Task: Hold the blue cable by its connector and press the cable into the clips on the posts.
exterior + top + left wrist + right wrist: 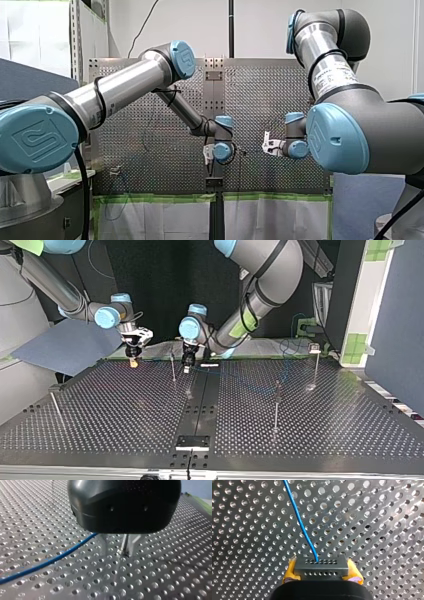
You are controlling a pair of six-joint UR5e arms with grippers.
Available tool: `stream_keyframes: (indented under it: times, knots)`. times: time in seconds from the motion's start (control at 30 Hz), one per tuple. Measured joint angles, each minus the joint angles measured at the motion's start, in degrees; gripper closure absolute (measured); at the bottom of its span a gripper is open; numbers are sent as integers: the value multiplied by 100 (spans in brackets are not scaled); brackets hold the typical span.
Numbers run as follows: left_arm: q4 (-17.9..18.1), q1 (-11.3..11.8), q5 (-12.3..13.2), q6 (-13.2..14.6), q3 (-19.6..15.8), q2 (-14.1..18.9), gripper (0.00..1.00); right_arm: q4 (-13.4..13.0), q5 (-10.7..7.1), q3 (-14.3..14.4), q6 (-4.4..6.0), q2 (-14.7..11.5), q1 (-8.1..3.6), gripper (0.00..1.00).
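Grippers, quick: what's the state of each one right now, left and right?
Left gripper: cannot be told.
Right gripper: closed on the connector of the blue cable.

An embossed logo marks each arm's blue joint cap [34,141]. The label [334,75] on my right arm [380,125] carries illegible print.

Shiny metal table [387,555], glossy cable [298,517], matt connector [322,567]
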Motion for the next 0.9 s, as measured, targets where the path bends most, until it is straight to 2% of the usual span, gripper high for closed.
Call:
stream_keyframes:
  times: [0.3, 0.53, 0.7, 0.9]
  knots:
    - [-181, 6, -258, 407, 0, 3, 0, 8, -17, -7, -13, 1, -52, 100]
    - [-544, -28, -319, 698, 1, 29, 0, 79, -31, -8, -40, 2, -116, 100]
    - [-768, -119, -287, 643, -82, 112, 0, 141, -32, -4, -96, 2, -139, 100]
    - [-1115, -275, -303, 571, -410, 426, 0, 165, -40, -2, -185, 6, -150, 100]
